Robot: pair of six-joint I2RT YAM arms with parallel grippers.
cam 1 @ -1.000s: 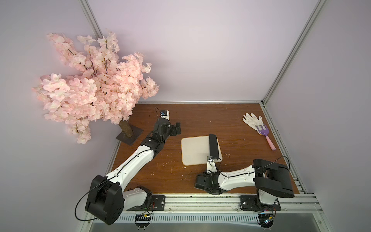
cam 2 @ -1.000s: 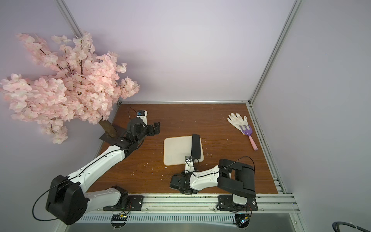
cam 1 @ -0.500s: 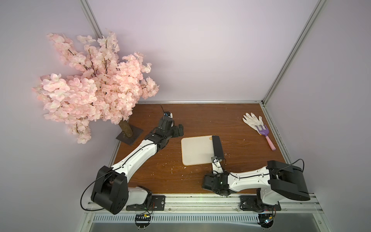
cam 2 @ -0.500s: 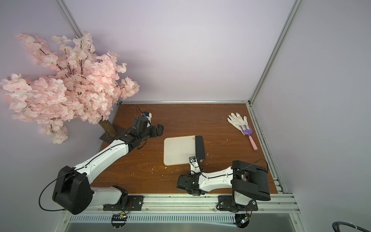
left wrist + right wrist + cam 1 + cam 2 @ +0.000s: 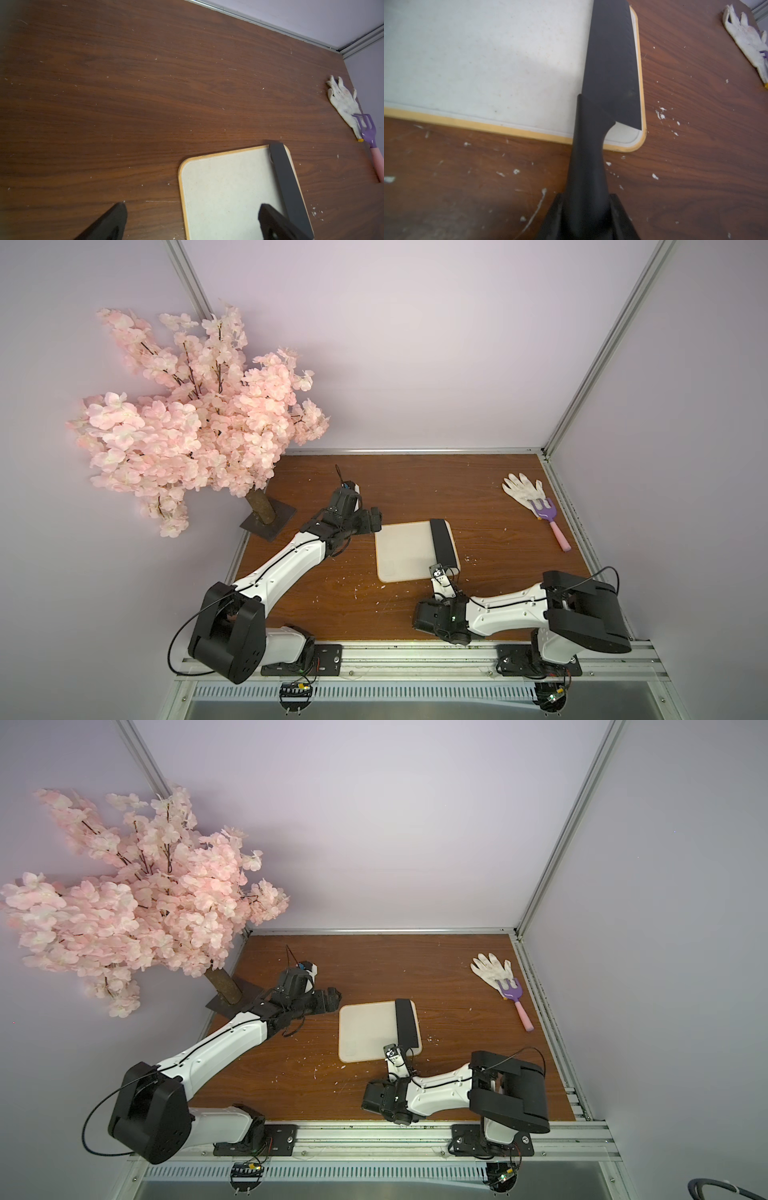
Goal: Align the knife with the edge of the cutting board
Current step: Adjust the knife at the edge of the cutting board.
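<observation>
Desk [image 5: 415, 489]: cutting board [image 5: 405, 549] central.
Knife [image 5: 442, 541]: along its 3 o'clock edge, axis 12-to-6.
Right claw [image 5: 588, 207]: we pinch the handle; blade runs toward 12.
Left claw [image 5: 193, 209]: wide, empty, 10 o'clock.

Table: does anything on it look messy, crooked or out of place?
White flecks litter the table, many by the cutting board's near right corner. A stained glove lies near the table's right edge with a purple fork across its cuff. The knife lies roughly along the board's right edge.
</observation>
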